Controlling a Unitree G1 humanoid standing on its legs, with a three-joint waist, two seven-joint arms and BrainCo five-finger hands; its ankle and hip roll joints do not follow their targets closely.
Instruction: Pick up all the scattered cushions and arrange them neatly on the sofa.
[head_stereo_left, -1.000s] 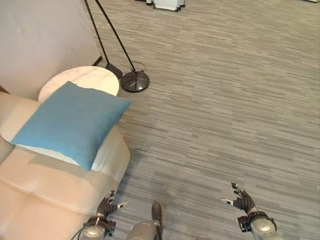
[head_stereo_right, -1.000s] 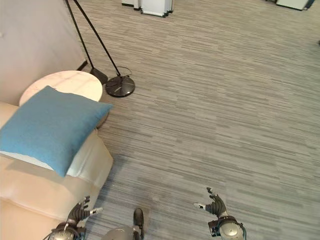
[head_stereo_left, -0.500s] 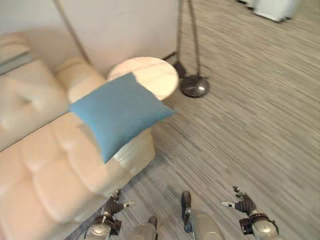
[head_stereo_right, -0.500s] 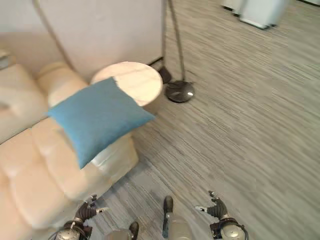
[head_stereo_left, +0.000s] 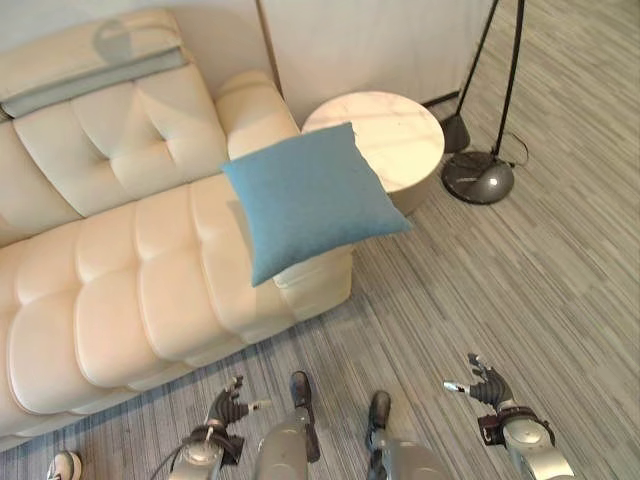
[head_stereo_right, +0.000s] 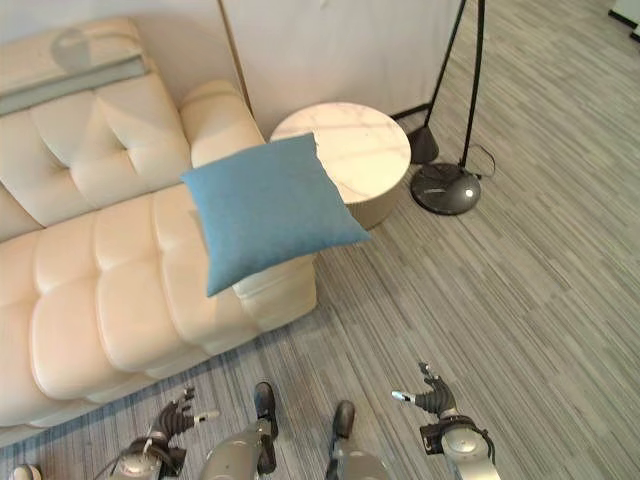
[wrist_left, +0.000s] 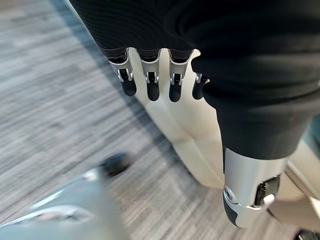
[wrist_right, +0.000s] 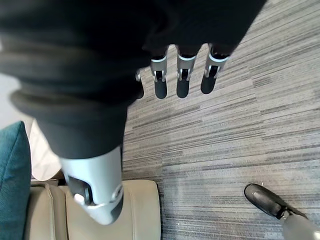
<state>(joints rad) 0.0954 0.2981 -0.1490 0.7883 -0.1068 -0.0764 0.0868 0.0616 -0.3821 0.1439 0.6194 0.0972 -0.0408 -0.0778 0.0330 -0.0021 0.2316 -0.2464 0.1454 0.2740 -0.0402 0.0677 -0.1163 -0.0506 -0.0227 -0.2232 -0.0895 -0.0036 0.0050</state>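
A blue square cushion (head_stereo_left: 310, 200) lies tilted on the right armrest of the cream tufted sofa (head_stereo_left: 120, 290), with one corner hanging past the armrest toward the floor. Both hands hang low over the grey floor in front of the sofa. My left hand (head_stereo_left: 226, 407) is near the sofa's front edge, open and holding nothing, its fingers (wrist_left: 150, 86) relaxed. My right hand (head_stereo_left: 486, 385) is further right over bare floor, also open, its fingers (wrist_right: 180, 84) holding nothing. The right wrist view catches an edge of the cushion (wrist_right: 10, 200).
A round marble side table (head_stereo_left: 392, 138) stands against the sofa's right end. A floor lamp's round dark base (head_stereo_left: 478, 177) and slanted poles stand beyond it. The sofa's raised headrest has a grey lower edge. A light shoe (head_stereo_left: 62, 466) shows at the lower left.
The camera has swung left, so much more of the sofa shows and the lamp sits at the right. The cushion stays on the armrest. Both hands stay open and low.
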